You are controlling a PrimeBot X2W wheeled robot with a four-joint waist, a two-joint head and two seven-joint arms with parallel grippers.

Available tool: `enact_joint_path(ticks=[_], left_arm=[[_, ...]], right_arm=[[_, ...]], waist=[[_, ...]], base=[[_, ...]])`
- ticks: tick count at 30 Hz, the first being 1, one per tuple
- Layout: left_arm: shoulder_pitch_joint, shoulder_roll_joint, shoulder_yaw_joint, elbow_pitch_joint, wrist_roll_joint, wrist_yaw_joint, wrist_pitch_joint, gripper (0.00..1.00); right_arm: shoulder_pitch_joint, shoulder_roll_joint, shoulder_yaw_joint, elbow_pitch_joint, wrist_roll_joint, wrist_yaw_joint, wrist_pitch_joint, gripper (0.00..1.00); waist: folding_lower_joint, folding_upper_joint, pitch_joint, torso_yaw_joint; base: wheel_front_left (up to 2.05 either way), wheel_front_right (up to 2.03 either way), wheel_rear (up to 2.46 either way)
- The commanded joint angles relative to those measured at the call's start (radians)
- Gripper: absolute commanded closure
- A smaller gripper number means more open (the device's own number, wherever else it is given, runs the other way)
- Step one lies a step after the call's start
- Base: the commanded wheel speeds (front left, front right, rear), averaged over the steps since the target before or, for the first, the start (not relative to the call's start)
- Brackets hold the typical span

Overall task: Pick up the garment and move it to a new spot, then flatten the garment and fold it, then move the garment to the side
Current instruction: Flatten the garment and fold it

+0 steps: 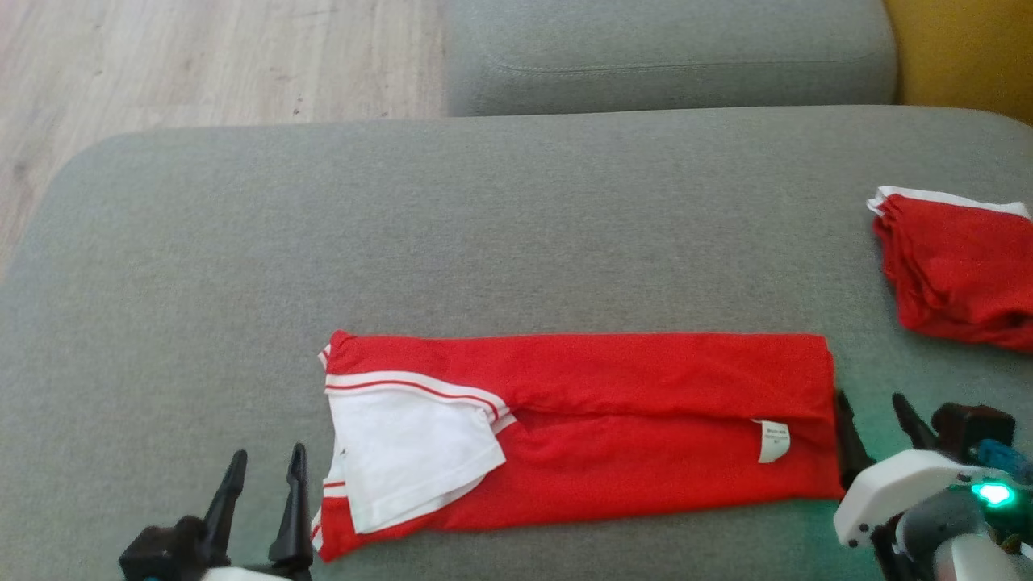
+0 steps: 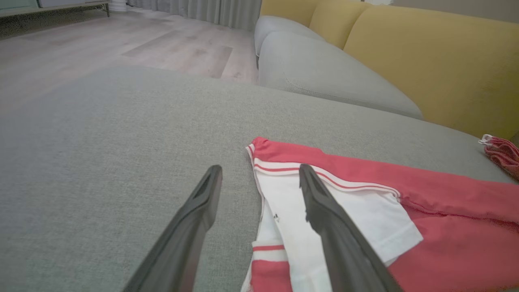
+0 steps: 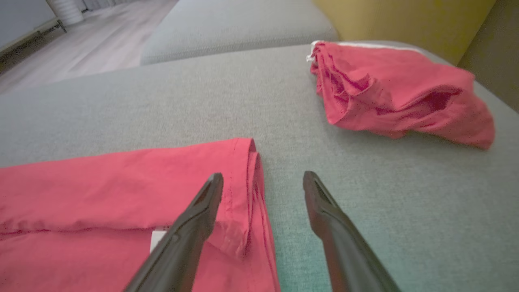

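Grey sofa (image 1: 516, 226) held the garment (image 1: 629, 379), folded into a long strip. Left gripper (image 1: 269, 452) stood wide open and empty at its collar end, right gripper (image 1: 868, 397) the same at its other end, likely so they could fold it again.

Bright even daylight, soft shadows, slight blur w/ wide-angle stretch at wrist-view edges

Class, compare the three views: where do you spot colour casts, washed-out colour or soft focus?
Head view: soft, even light, with a green cast on the cushion beside the right gripper, near its lit green lamp. Left wrist view: the garment looks washed-out pink; the left gripper looms large and soft-edged. Right wrist view: greenish tint low on the cushion; the red pile is slightly soft.
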Motion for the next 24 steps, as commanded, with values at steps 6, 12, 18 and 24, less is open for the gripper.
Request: enact_joint_path(ticks=[6, 12, 18, 24], left_arm=[[-0.025, 0.008, 0.051, -0.056, 0.029, 0.029, -0.014, 0.0], [-0.029, 0.01, 0.052, -0.068, 0.036, 0.04, -0.012, 0.0], [-0.032, 0.013, 0.044, -0.076, 0.047, 0.051, -0.007, 0.0], [-0.045, 0.009, 0.039, -0.101, 0.056, 0.068, 0.003, 0.0]], right_arm=[[-0.079, -0.01, 0.013, 0.055, -0.033, 0.007, 0.075, 0.0], [-0.112, -0.033, 0.006, 0.147, -0.034, 0.007, 0.162, 0.0], [-0.128, -0.042, 0.0, 0.204, 0.011, 0.007, 0.251, 0.84], [-0.144, -0.057, -0.021, 0.172, 0.034, 0.007, 0.25, 1.0]], waist=[[0.0, -0.0001, 0.021, 0.042], [0.0, -0.0001, 0.032, 0.07], [0.0, -0.0001, 0.034, 0.084], [0.0, -0.0001, 0.023, 0.064]], base=[[0.0, 0.0, 0.0], [0.0, 0.0, 0.0], [0.0, 0.0, 0.0], [0.0, 0.0, 0.0]])
